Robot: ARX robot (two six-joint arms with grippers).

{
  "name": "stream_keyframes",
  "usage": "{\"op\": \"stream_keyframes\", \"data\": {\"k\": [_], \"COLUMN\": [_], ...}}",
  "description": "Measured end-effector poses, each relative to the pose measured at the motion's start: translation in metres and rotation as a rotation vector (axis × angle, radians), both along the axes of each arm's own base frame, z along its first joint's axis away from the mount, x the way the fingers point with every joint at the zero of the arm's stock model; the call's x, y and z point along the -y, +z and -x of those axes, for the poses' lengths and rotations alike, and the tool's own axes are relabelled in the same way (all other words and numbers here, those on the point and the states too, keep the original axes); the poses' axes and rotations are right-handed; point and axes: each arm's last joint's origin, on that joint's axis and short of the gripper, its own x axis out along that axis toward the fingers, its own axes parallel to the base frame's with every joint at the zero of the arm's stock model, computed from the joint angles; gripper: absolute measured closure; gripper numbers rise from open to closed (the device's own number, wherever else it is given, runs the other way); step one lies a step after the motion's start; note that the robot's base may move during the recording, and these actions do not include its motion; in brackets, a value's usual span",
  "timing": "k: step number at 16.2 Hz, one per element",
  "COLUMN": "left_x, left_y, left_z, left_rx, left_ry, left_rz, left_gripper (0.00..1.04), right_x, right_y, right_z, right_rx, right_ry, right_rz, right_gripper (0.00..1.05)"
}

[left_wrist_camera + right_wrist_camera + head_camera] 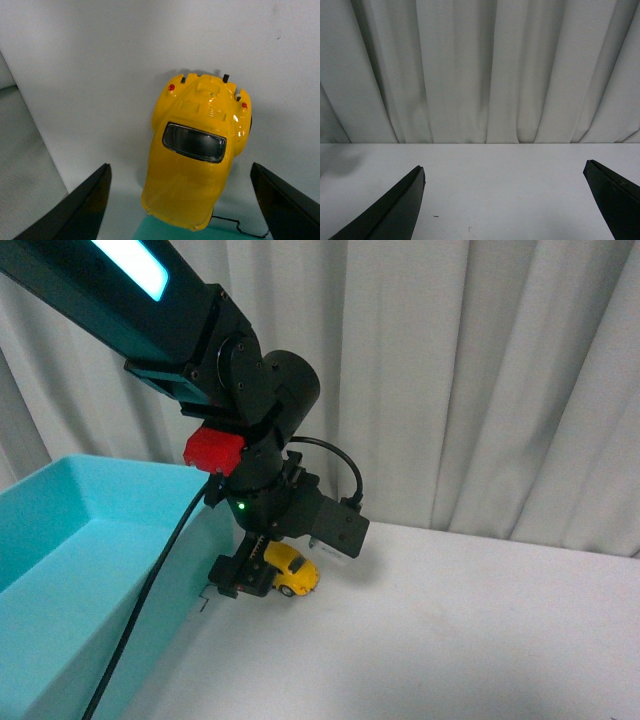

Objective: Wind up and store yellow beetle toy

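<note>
Left wrist view has the left hand (pixel 180 167) spread open astride the yellow beetle toy (pixel 195 155), standing on the white surface (pixel 100 75) just right of the teal bin (pixel 90 540), so centre its flanks between the fingers (pixel 85 205), lower squarely, then close gently.

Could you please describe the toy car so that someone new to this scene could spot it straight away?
Find the large turquoise bin on the left of the white table; just right of its wall the left gripper hangs open. Between its fingers sits the yellow beetle toy, a small rounded car with dark windows, and the only glossy yellow thing there.
</note>
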Motion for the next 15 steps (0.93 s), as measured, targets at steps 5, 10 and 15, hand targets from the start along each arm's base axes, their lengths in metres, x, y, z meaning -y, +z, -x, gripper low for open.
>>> {"op": "stream_keyframes", "data": {"k": [5, 10, 15], "left_x": [0.014, -0.041, -0.145], "left_y": [0.018, 0.163, 0.185], "left_z": [0.007, 0.037, 0.079], "left_rx": [-0.053, 0.228, 0.365], "left_ry": [-0.066, 0.126, 0.526], "left_rz": [0.149, 0.696, 0.776], "left_gripper": [0.72, 0.73, 0.73], "right_x": [0.000, 0.000, 0.000], "right_y": [0.000, 0.000, 0.000], "right_z": [0.000, 0.000, 0.000], "right_rx": [0.000, 0.000, 0.000], "right_ry": [0.000, 0.000, 0.000], "right_rz": [0.000, 0.000, 0.000], "right_gripper": [0.07, 0.07, 0.07]}}
